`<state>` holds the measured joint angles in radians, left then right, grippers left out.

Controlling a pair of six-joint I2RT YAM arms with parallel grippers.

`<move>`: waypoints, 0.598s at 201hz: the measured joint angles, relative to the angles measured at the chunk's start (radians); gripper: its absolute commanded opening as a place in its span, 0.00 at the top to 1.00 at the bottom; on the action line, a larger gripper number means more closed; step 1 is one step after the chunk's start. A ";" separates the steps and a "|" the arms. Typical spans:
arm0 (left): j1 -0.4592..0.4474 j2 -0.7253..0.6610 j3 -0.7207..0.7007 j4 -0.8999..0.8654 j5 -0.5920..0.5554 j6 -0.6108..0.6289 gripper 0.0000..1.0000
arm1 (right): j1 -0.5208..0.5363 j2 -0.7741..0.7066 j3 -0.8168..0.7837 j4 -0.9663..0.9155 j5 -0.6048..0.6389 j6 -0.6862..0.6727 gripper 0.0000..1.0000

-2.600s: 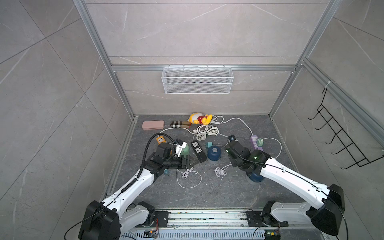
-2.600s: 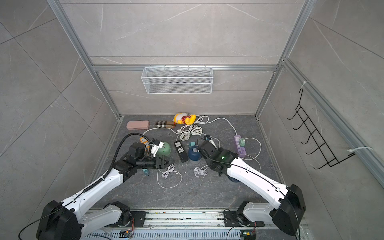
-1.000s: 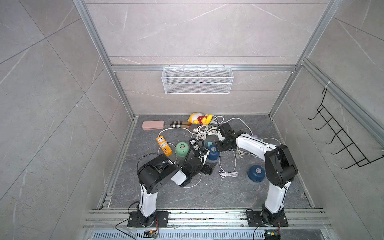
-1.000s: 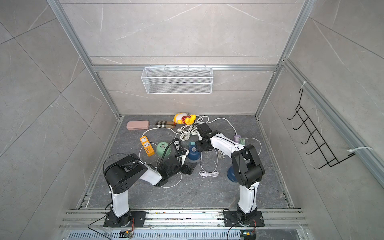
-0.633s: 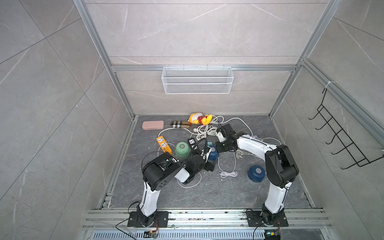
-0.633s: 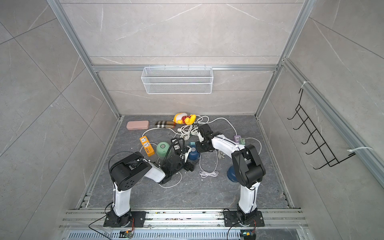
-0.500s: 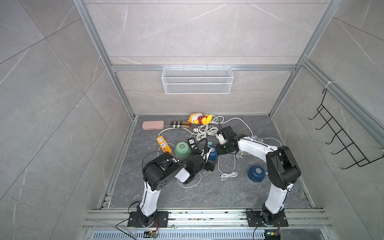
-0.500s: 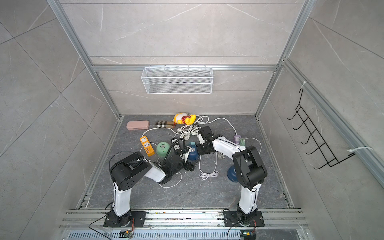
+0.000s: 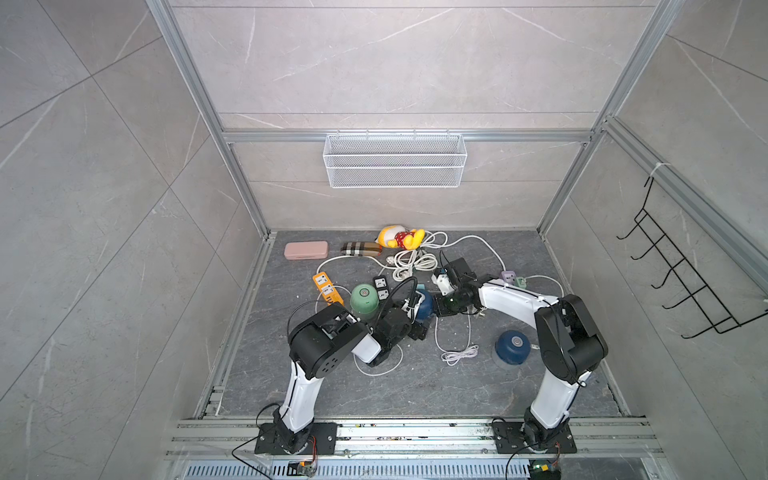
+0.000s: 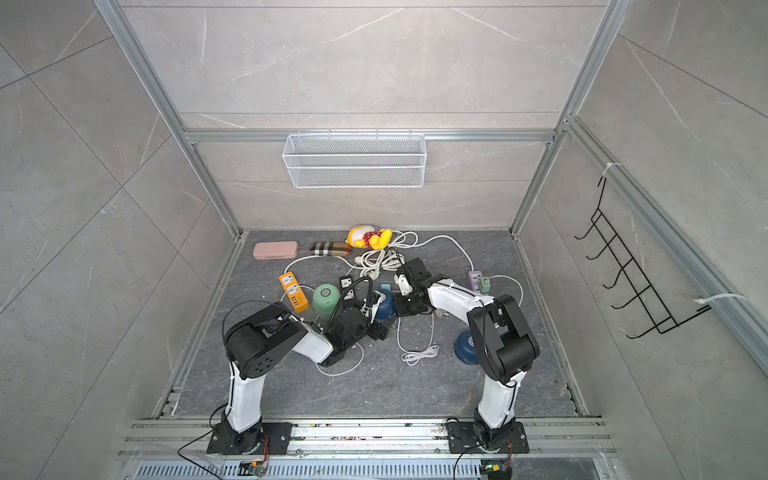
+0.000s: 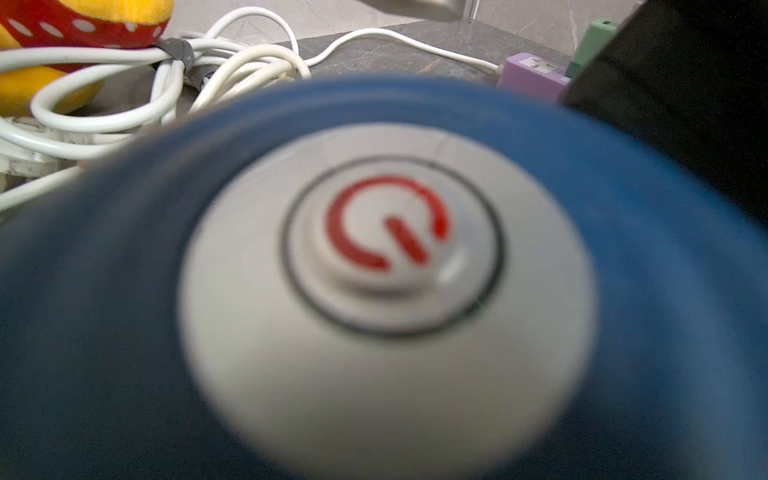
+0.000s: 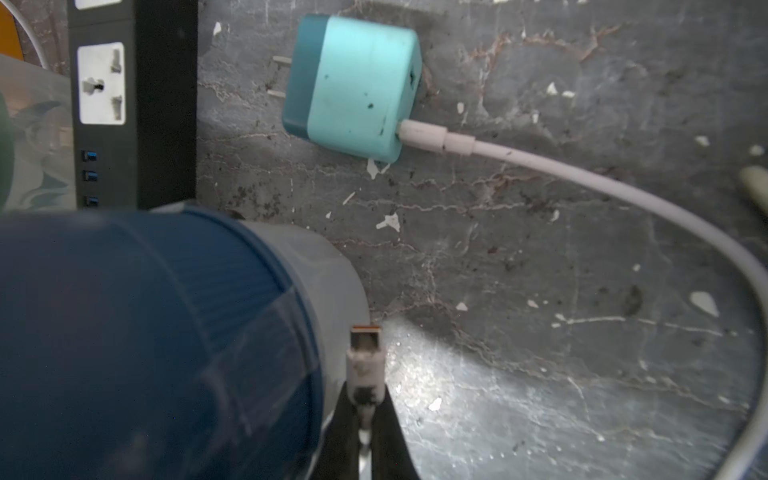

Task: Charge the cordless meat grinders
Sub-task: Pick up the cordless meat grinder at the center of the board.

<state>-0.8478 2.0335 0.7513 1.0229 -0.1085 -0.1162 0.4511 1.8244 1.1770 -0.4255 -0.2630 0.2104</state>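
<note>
One grinder beside right jaws' plug

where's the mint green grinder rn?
In both top views the mint green grinder stands left of centre, between the orange power strip and the black power strip.

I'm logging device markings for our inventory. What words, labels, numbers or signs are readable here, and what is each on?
Red power sign (a broken ring with a stroke), no letters: on the silver button of the dark blue grinder.
Black power strip, orange power strip: any print too small to read.
No words, brands or numbers readable elsewhere.
</note>
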 measured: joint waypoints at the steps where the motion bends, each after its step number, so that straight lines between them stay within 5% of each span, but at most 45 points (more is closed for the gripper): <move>1: 0.000 0.000 0.000 0.000 0.000 0.000 0.20 | 0.000 -0.001 -0.001 0.000 0.000 0.000 1.00; 79: 0.001 -0.005 -0.015 0.011 -0.014 0.027 0.36 | 0.003 -0.101 -0.068 0.010 -0.012 0.003 1.00; 120: 0.001 -0.134 -0.087 -0.104 -0.014 0.060 0.37 | 0.006 -0.258 -0.075 -0.035 0.018 -0.002 1.00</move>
<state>-0.8471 1.8992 0.6640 0.9188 -0.1223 -0.0559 0.4568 1.5661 1.1023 -0.4606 -0.2447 0.2089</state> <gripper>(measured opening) 0.880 0.065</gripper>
